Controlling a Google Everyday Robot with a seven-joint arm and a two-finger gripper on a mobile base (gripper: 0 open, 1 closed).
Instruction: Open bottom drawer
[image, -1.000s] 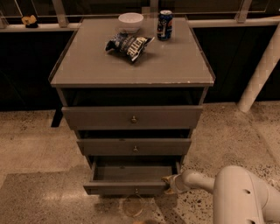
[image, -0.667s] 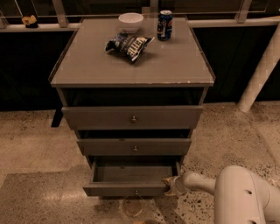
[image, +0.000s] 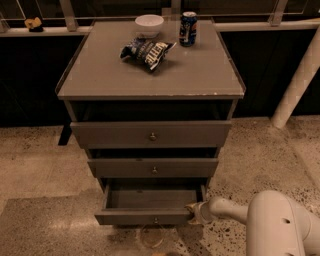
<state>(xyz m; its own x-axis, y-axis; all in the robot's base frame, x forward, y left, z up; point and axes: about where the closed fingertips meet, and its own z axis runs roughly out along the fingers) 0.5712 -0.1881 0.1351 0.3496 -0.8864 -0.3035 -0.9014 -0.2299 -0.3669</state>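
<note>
A: Hardly anything has shifted in the last second. The bottom drawer (image: 142, 218) is pulled out about as far as before, and the gripper (image: 193, 211) is at the same corner.

B: Which corner?

A: The right end of the drawer's front, touching it or just beside it. The white arm (image: 227, 210) reaches in from the lower right, low over the floor (image: 40, 165).

B: Clamped on it?

A: I cannot tell whether the gripper is clenched or released.

B: And the drawer itself?

A: It is the lowest of three, sticking out past the middle drawer (image: 125, 168) and the top drawer (image: 115, 134), with its inside showing. Its small knob (image: 156, 220) sits at the centre of the front, left of the gripper.

B: On top?

A: The tabletop (image: 190, 75) carries a snack bag (image: 147, 51), a white bowl (image: 149, 24) behind it, and a blue can (image: 188, 29) to the bowl's right.
</note>
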